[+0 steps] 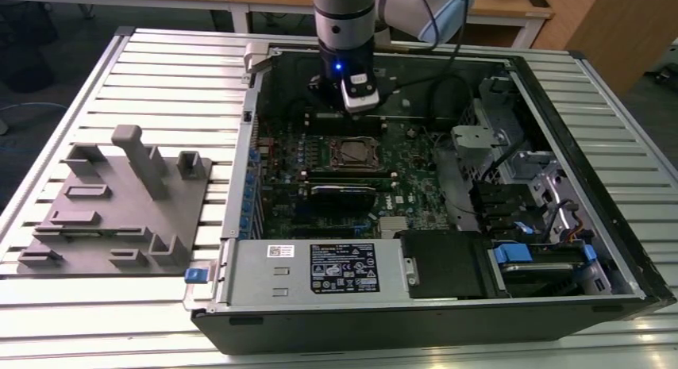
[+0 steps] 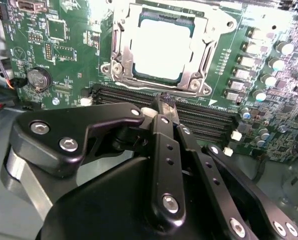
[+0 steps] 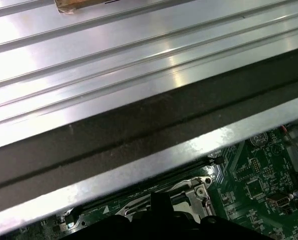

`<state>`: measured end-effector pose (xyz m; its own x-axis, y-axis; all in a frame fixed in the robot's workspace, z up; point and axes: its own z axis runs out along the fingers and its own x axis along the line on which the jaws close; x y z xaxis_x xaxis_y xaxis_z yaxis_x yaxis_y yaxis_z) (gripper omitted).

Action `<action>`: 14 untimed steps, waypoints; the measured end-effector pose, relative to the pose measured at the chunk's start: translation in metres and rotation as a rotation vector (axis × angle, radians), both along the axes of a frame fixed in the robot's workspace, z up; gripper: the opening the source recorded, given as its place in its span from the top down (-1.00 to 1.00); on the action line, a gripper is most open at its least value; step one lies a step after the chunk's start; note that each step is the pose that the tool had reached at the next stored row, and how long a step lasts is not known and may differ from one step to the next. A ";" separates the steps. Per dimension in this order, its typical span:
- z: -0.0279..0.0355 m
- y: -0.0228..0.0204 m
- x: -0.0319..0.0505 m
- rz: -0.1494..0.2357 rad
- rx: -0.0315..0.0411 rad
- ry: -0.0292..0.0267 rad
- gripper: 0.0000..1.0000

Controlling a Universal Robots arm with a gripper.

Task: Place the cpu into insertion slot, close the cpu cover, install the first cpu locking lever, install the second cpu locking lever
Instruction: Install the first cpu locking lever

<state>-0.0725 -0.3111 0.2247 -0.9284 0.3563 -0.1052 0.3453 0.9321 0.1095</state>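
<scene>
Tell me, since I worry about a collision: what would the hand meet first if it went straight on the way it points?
Probably the black memory slots just ahead of the hand, before the cpu cover; depth is unclear.

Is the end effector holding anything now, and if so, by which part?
Nothing is held: in the second wrist view the end effector is shut and empty, near the cpu.

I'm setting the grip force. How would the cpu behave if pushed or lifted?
The cpu looks flat, rigid and metal-topped, so probably stiff and slippery. It sits inside the cpu cover, so a sideways push would likely not move it.
</scene>
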 end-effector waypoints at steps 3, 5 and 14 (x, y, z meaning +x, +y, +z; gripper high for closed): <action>0.0000 -0.0039 0.0000 0.000 -0.0002 0.0000 0.80; 0.0000 -0.0068 0.0000 0.000 -0.0003 0.0000 0.80; -0.0002 -0.0084 0.0122 0.001 -0.0004 0.0003 0.80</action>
<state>-0.0603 -0.3195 0.2245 -0.9288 0.3553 -0.1050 0.3444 0.9325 0.1091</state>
